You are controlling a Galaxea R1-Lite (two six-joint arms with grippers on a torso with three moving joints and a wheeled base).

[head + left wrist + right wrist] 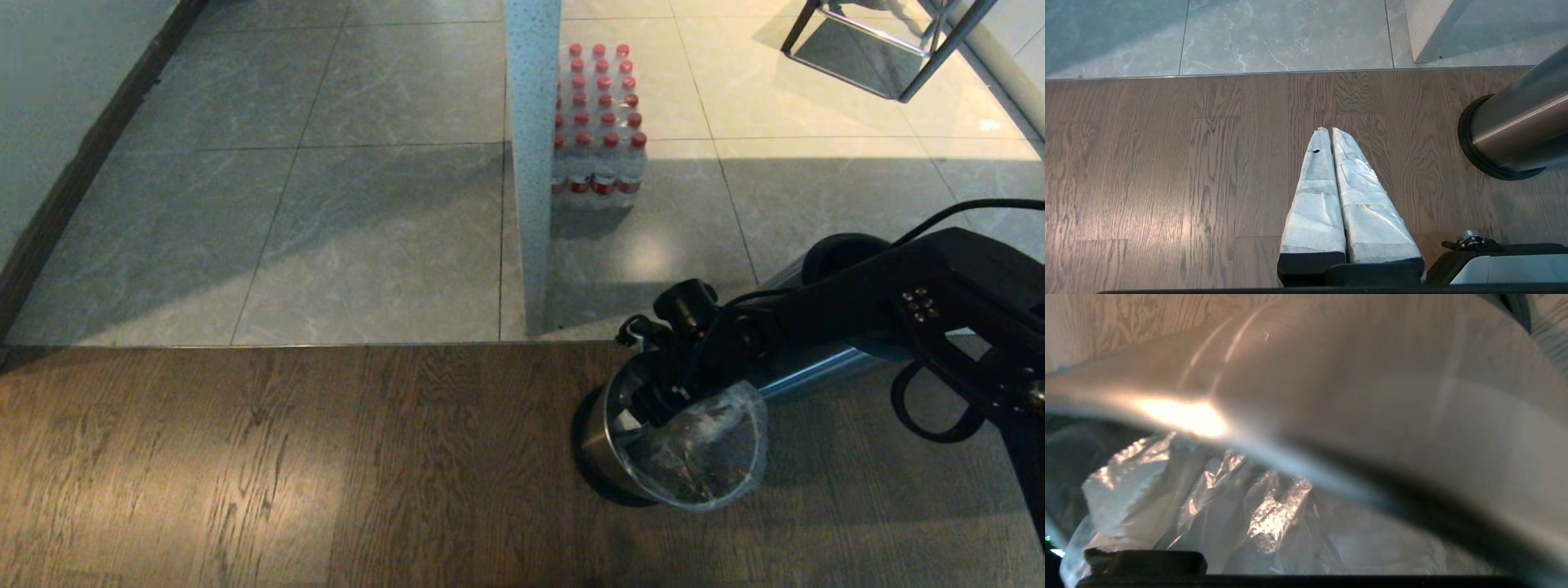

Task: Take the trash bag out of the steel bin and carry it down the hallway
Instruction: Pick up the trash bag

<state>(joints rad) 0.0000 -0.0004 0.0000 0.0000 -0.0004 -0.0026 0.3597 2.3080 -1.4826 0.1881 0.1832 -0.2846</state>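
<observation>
Head view: the steel bin (pixel 612 441) is standing on the dark plank floor near its edge with the tiles, the right gripper (pixel 657 400) reaching into its mouth, jaws spread wide, gripping nothing. The thin crinkled trash bag (pixel 710 457) could tear or slip.

Left wrist view: the left gripper (pixel 1326 132), padded fingers pressed together, is hanging idle beside the brushed steel.

Right wrist view: glossy film is bunching below the curved rim.

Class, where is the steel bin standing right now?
In the head view, the steel bin stands at lower right on the dark wood floor, just before the tile edge, under the right pincer.
</observation>
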